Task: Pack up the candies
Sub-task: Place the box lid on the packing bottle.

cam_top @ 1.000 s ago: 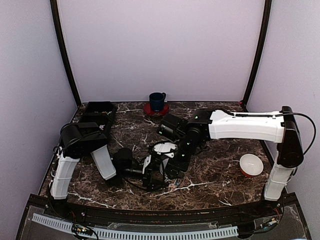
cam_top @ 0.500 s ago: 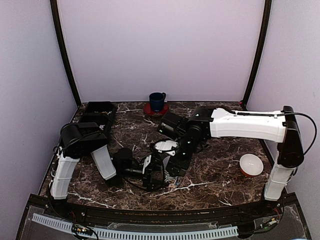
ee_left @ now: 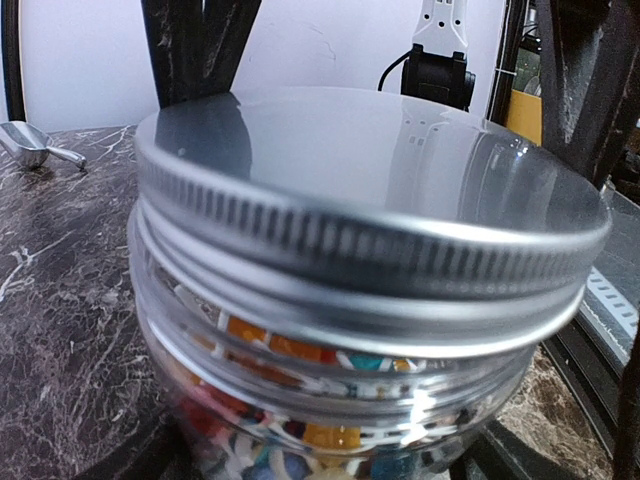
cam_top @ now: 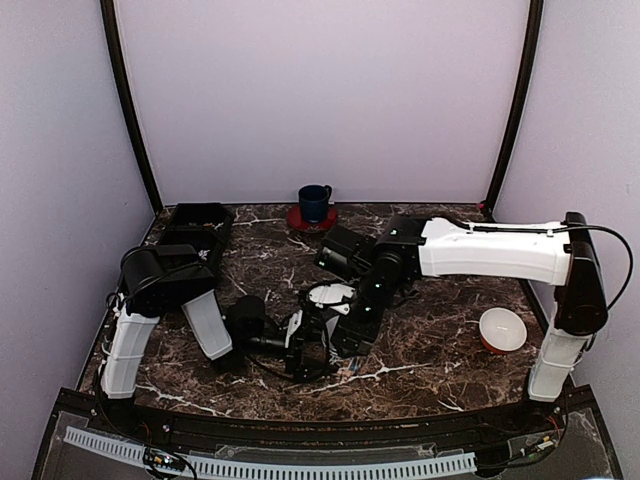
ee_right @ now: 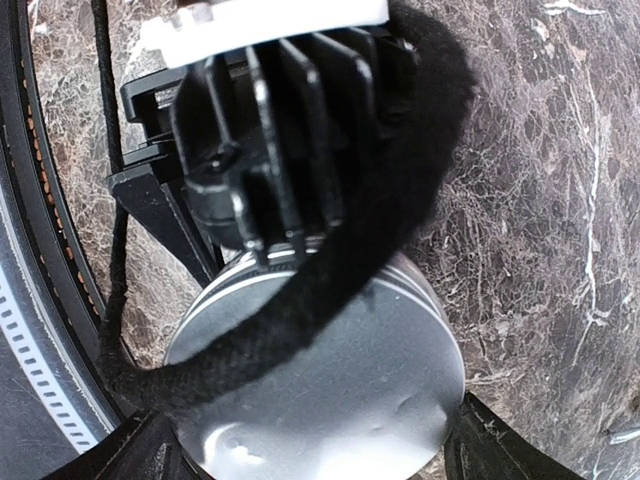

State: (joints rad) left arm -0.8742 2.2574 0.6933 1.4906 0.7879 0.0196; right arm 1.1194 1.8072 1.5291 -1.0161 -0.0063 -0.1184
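As left tool (ee_left: 315, 465) grips jar (ee_left: 330, 400) and right tool (ee_right: 320, 445) lid (ee_right: 300, 390), a cable (ee_right: 330, 290) crosses it.

The candies (ee_left: 320, 437), tiny orange, red, blue and white pieces, are lying heaped inside an upright clear jar (ee_left: 160, 335) wearing a silver lid (ee_left: 370, 160), sitting just 6 o'clock of the counter (cam_top: 440, 350) centre.

Pale lilac walls (cam_top: 320, 100) enclose a dark marble table (cam_top: 445, 362); 2 black corner posts (cam_top: 128, 110).
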